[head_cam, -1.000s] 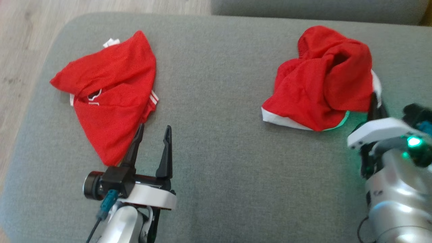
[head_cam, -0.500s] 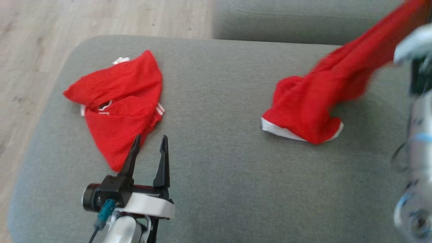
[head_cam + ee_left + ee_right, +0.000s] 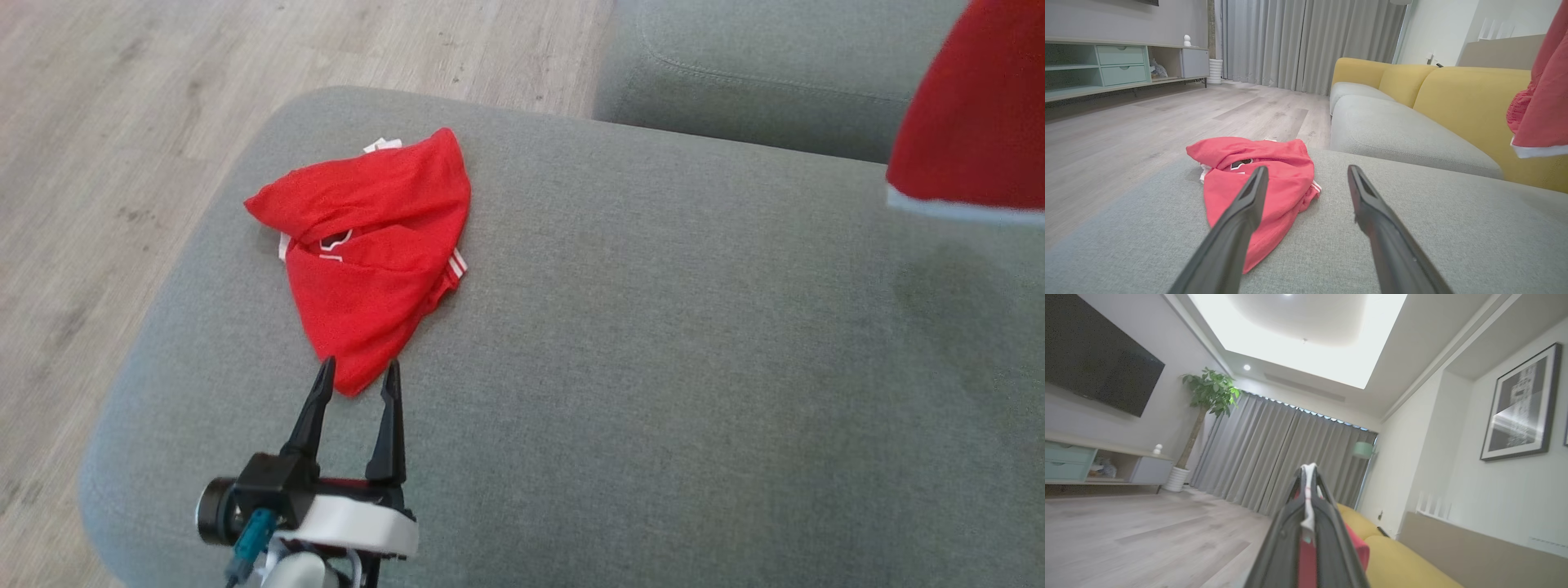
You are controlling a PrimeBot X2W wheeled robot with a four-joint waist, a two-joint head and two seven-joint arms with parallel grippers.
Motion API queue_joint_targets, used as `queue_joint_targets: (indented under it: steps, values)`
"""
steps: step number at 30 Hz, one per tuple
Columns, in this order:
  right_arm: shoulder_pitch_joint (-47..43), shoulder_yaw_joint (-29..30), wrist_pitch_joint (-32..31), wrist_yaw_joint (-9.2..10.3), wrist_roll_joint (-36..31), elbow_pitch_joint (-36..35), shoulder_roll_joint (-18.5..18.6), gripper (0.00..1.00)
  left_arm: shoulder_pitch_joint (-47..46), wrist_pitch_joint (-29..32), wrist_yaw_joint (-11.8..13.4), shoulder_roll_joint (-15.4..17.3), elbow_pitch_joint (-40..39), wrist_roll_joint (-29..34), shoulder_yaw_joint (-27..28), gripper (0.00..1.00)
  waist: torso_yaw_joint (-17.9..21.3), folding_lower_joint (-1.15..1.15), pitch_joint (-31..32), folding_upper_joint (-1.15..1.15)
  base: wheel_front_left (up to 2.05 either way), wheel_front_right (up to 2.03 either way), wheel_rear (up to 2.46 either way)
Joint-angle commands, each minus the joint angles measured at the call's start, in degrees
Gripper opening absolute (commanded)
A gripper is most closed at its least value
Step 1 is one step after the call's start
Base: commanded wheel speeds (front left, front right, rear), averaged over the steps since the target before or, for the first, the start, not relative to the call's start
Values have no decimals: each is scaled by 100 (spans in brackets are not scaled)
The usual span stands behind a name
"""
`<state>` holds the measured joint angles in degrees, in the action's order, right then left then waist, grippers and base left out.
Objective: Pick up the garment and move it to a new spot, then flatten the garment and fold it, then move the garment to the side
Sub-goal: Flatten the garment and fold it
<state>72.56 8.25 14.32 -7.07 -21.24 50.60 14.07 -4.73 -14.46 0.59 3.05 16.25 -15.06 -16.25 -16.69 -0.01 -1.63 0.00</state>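
- The hanging garment (image 3: pixel 971 106) is cut off by the top and right edges of the head view, so only its lower part with a white hem shows. The left wrist view cuts it at the right edge too.
- In the right wrist view, the right gripper (image 3: pixel 1308 473) pinches a strip of white and red cloth. Its dark fingers hide part of the rest of that cloth.
- The crumpled garment (image 3: pixel 371 245) on the sofa cushion (image 3: pixel 653 367) is too bunched up to tell its kind. One finger of the left gripper (image 3: pixel 1307 168) covers part of it.
- The small white figure (image 3: pixel 1186 40) on the cabinet (image 3: pixel 1122 65) is too small to make out.
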Motion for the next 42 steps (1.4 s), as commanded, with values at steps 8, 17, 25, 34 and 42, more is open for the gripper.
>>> queue_joint_targets:
  steps: [8, 17, 25, 34, 42]
  values:
    - [-1798, -1783, 66, -42, 1166, -117, -726, 0, -105, -53, 32, -13, -234, 33, 278, 100, 306, 1, 72, 0, 0, 0, 0]
    - [-3929, -4266, -286, -42, 2900, -354, -787, 0, -4, -53, -13, 1, -188, 105, 380, 100, 1004, 1, 288, 0, 0, 0, 0]
    - [-4854, -5742, -1853, -42, 4060, -1769, 975, 0, -31, -53, -51, -4, -208, 136, 381, 100, 1659, 1, 332, 0, 0, 0, 0]
    - [-5318, -5538, -3245, -42, 4164, -3297, 3115, 0, -126, -53, -44, -13, -209, 85, 273, 100, 1951, 1, 268, 0, 0, 0, 0]
    - [-5823, -3829, -2886, -42, 3823, -3701, 2798, 100, -202, -53, -50, -15, -166, 83, 259, 100, 1949, 1, 173, 0, 0, 0, 0]
